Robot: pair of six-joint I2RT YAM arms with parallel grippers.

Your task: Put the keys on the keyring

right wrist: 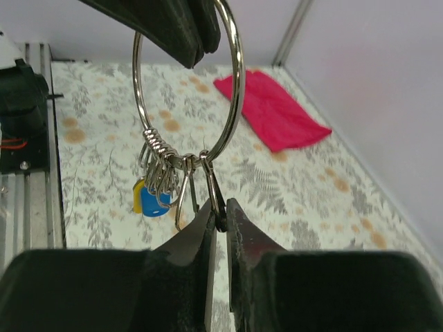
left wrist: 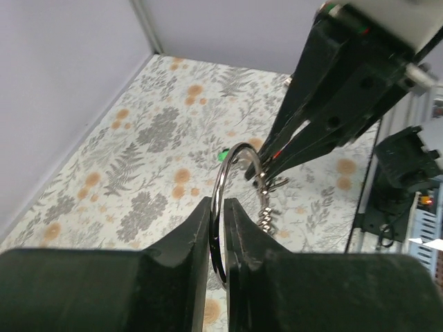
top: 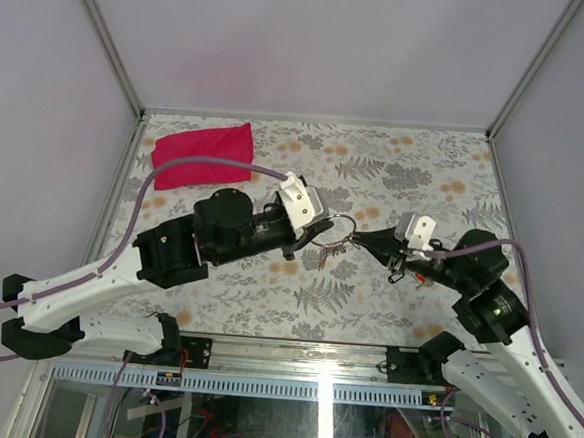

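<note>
The left gripper (left wrist: 220,207) is pinched almost closed on the wire of the keyring (left wrist: 217,187), holding it upright on its edge above the table (top: 425,178). The right gripper (right wrist: 220,207) meets the keyring from the opposite side. Its fingers are narrowed onto a small metal loop (right wrist: 213,185) that hangs from the bottom of the keyring.

Just beside that loop, also under the keyring, dangle small empty metal clips. They are a bunch of little metal rings; the blue and yellow heads showing behind them lie on the table. The two sets of fingertips crowd the keyring closely, and the bunch hangs between them.

A red cloth (top: 203,155) lies well away from the keyring, toward the far left corner. Flowered surface with a few coloured keys on it surrounds the spot below the keyring on every side. The pale walls (top: 314,50) and the near metal rail (top: 293,351) stand well apart from it.
</note>
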